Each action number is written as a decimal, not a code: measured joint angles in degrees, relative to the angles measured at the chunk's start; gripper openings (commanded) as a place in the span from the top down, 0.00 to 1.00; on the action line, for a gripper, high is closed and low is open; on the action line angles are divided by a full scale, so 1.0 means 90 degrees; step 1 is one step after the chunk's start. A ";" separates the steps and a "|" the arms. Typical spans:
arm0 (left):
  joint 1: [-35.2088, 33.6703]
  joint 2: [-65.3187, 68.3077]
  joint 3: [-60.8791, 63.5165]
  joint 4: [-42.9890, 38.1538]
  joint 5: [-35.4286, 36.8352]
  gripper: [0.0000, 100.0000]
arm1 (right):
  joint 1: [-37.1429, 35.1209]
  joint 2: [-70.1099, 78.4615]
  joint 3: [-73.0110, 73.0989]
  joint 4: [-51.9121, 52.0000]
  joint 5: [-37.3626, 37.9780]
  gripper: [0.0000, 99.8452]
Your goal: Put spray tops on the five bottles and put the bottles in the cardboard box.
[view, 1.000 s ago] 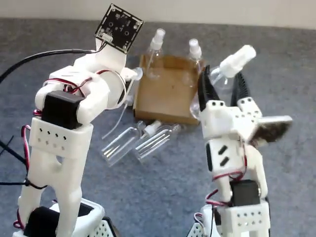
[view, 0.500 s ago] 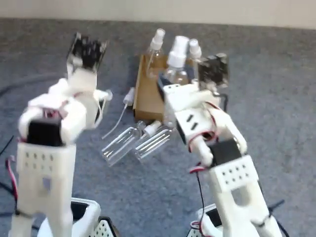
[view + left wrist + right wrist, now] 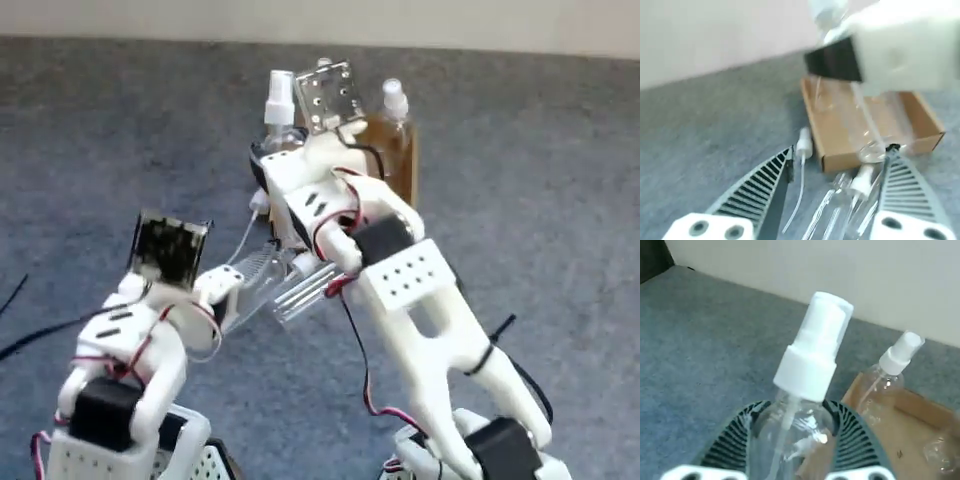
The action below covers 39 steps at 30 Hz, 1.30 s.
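My right gripper (image 3: 795, 415) is shut on a clear bottle (image 3: 790, 440) with a white spray top (image 3: 812, 365), held upright. In the high view this bottle (image 3: 278, 105) is held up at the left rim of the cardboard box (image 3: 395, 160). Another capped bottle (image 3: 394, 102) stands in the box (image 3: 910, 415). Two clear bottles (image 3: 290, 285) lie on the carpet in front of the box, with a loose top between them. A loose spray top (image 3: 804, 144) with its tube lies beside the box. My left gripper (image 3: 840, 150) is open over the lying bottles (image 3: 850, 205).
Grey carpet (image 3: 520, 230) covers the table, with free room to the right of the box and at the far left. A pale wall (image 3: 790, 265) runs along the back. The right arm (image 3: 400, 270) crosses over the box's near side.
The right arm swung left with its capped bottle, from right of the box to its left rim. The left arm dropped and drew back toward the front left.
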 measured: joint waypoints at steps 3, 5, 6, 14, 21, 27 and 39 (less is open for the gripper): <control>0.0186 -0.0117 0.0166 -0.0088 0.0000 0.74 | -0.0137 0.0059 -0.0039 0.0000 -0.0029 1.00; 0.0283 0.0000 0.0381 -0.0518 0.0000 0.74 | -0.0313 0.0010 -0.0039 0.0020 -0.0039 1.00; 0.0303 0.0137 0.0488 -0.0762 0.0000 0.74 | -0.0400 -0.0039 -0.0039 0.0117 -0.0039 1.00; -0.0029 0.1719 0.0547 -0.1709 0.0010 0.74 | -0.0537 -0.0987 -0.0039 0.1114 -0.0039 1.00; -0.0264 0.1885 0.0547 -0.1895 0.0000 0.74 | -0.0547 -0.1514 -0.0039 0.1201 -0.0049 1.00; -0.0274 0.1895 0.0547 -0.1895 0.0000 0.74 | -0.0342 -0.1514 -0.0039 0.1201 -0.0049 1.00; -0.0879 0.1905 0.0586 -0.1895 -0.0029 0.75 | -0.0264 -0.1299 0.0361 0.1201 -0.0049 1.00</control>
